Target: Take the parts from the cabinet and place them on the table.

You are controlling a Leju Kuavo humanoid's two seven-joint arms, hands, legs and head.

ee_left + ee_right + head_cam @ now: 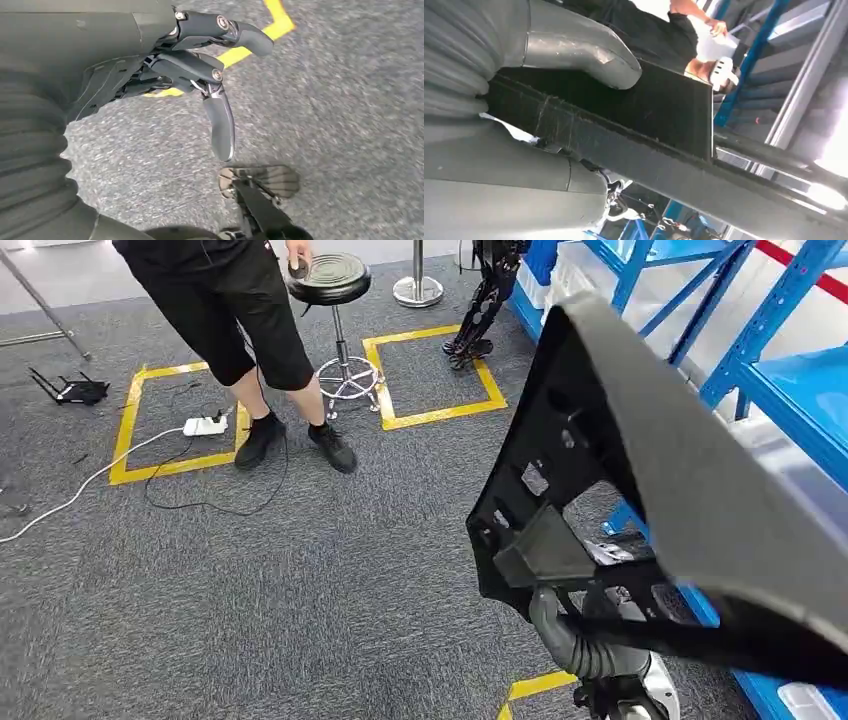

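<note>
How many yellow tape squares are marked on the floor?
2 full yellow tape squares: one around the person's feet, one right of the stool. A third yellow corner near the bottom edge may be another.

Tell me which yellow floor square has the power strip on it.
The left square, by the person's feet; the power strip lies on its inner edge. The other, beside the stool, holds a legged robot's black feet.

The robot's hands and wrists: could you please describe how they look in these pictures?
The left hand has dark grey, segmented fingers with small round silver pivots, behind a grey ribbed cover. The right hand shows a thick, smooth light grey thumb, scuffed near its tip, and the same ribbed grey cover.
</note>
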